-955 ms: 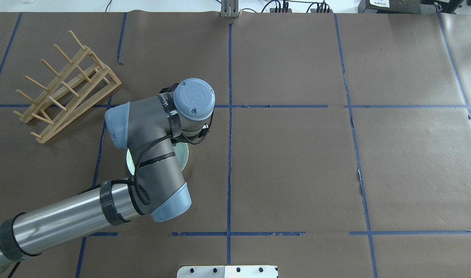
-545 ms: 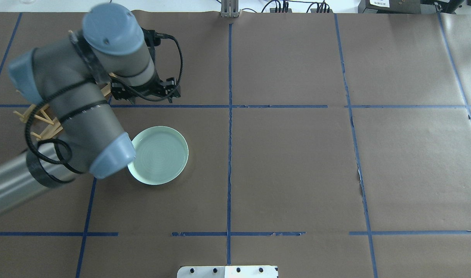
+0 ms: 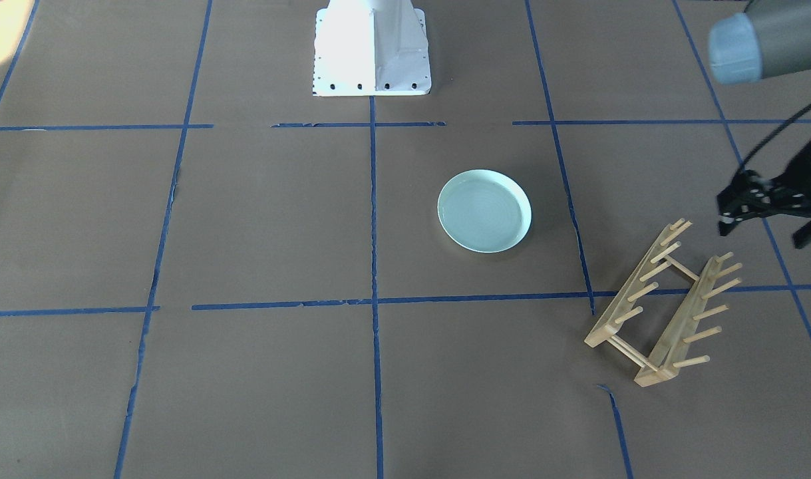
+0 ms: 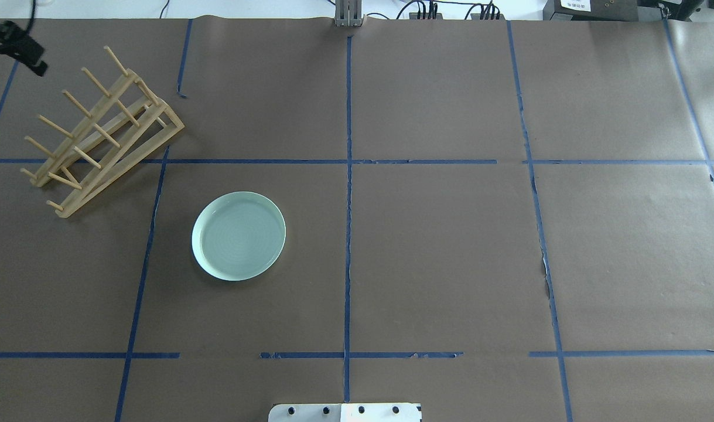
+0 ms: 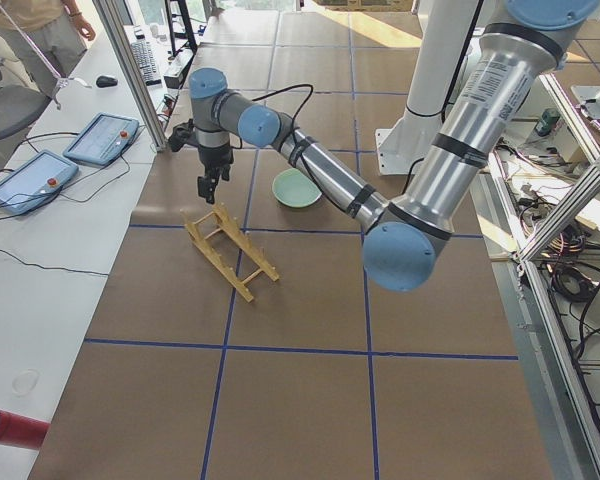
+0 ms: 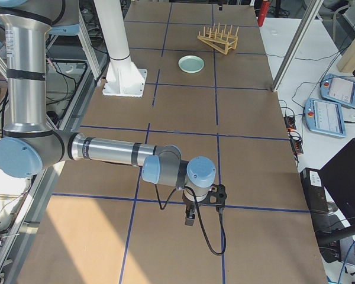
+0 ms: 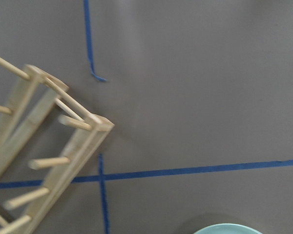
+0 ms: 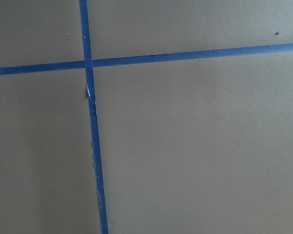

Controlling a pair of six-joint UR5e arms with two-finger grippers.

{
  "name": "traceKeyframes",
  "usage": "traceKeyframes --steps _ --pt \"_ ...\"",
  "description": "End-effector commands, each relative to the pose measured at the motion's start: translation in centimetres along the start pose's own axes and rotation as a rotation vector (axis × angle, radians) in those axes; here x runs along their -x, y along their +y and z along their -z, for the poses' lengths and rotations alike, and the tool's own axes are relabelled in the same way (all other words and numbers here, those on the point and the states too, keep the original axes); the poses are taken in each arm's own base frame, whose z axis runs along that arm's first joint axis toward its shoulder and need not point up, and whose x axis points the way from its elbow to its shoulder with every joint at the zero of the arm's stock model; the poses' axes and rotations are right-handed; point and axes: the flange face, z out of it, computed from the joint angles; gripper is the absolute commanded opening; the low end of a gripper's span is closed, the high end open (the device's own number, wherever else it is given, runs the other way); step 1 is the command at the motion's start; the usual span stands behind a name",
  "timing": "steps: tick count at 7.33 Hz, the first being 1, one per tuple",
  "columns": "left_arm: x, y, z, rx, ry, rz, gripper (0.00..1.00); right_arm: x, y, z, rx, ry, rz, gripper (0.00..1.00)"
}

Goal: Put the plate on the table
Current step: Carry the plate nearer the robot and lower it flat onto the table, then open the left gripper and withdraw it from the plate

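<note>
Plate (image 4: 238, 235) lies flat on the counter (image 4: 450, 246), left of centre, nothing touching it. Left jaws hang apart, empty, near the far left corner; right jaws, can't tell. Looks done.

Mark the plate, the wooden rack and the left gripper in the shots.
plate (image 4: 239, 236), overhead exterior view, centre of its ringed floor.
wooden rack (image 7: 73, 158), left wrist view, on a side rail.
left gripper (image 5: 211, 190), exterior left view, midway between its fingertips.
</note>
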Motion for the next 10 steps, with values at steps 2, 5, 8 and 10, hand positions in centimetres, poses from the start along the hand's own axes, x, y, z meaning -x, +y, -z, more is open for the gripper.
traceKeyframes --steps 2,5,8,10 --pt "21.2 15.5 -2.7 0.069 0.073 -0.035 1.00 0.0 0.0 0.0 0.000 0.000 0.000 1.00" --pt "24.2 23.5 -7.4 0.147 0.112 0.068 1.00 0.0 0.0 0.0 0.000 0.000 0.000 1.00" --pt "24.4 24.8 -7.8 0.168 0.104 0.085 1.00 0.0 0.0 0.0 0.000 0.000 0.000 1.00" --pt "24.2 24.3 -7.5 0.161 0.102 0.071 1.00 0.0 0.0 0.0 0.000 0.000 0.000 1.00"
